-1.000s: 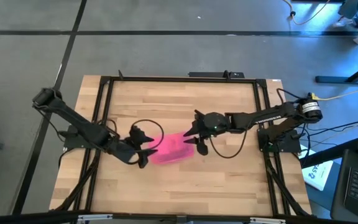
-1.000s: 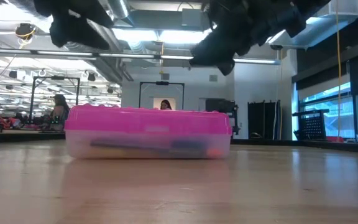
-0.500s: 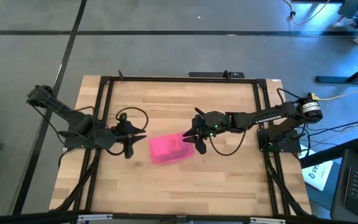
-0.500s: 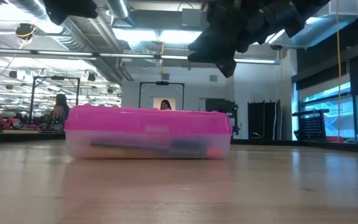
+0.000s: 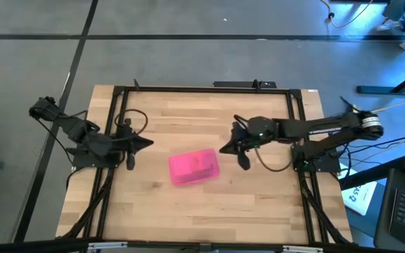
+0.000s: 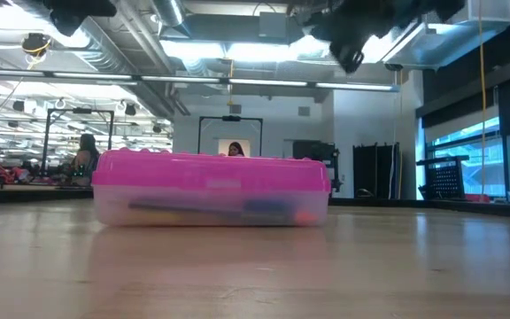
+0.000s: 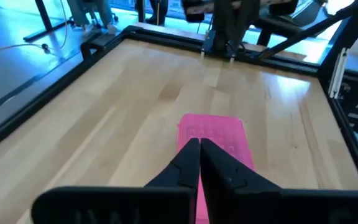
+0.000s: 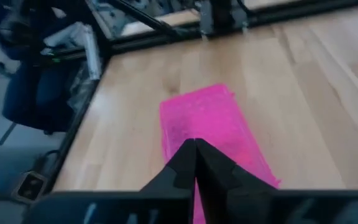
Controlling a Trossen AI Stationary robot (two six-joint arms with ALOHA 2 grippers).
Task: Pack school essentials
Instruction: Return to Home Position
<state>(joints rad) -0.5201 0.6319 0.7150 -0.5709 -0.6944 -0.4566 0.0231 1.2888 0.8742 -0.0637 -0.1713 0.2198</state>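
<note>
A clear case with a pink lid (image 5: pixel 194 167) lies shut and flat on the wooden table near its middle. Through its clear wall I see dark and coloured school essentials (image 6: pixel 237 211) inside. My left gripper (image 5: pixel 150 143) hangs shut above the table's left part, pointing at the case (image 7: pixel 213 134) from a short way off. My right gripper (image 5: pixel 223 150) is shut too, hanging just right of the case (image 8: pixel 207 124) and above it. Neither gripper touches anything.
A black metal frame (image 5: pixel 202 89) runs around the tabletop. Bare wood lies in front of and behind the case. In the low view the room beyond the table's far edge shows, with people (image 6: pixel 85 151) far off.
My left gripper has drawn back from the case toward the table's left edge, has risen, and has shut its fingers. My right gripper has pulled away from the case toward the right edge and upward. The case has stayed where it was.
</note>
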